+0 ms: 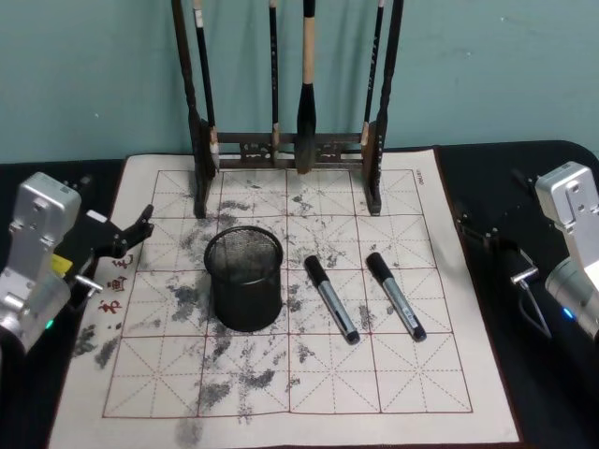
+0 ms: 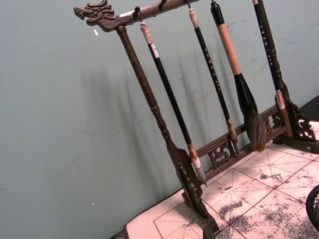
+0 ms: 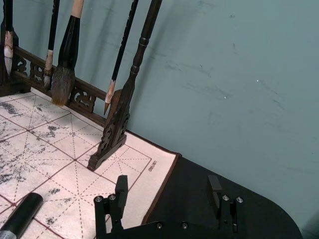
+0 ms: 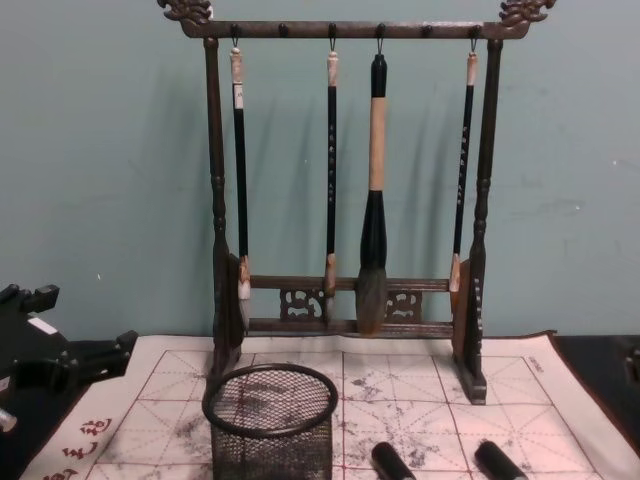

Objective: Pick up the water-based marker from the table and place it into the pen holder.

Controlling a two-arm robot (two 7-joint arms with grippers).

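Black pen holder (image 1: 244, 281), markers (image 4: 393, 461) cropped in chest view, left gripper (image 1: 138, 234) and right gripper (image 3: 168, 185) jaws apart.

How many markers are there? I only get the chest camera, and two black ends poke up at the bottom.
Observer: Two. The head view shows the left marker and the right marker lying whole on the mat, right of the pen holder.
Operator: Are they touching?
Observer: No, they lie apart, roughly parallel, black caps toward the brush rack.
Operator: Where's the right gripper?
Observer: Over the black table beside the mat's right edge; the right gripper is open, holding nothing.
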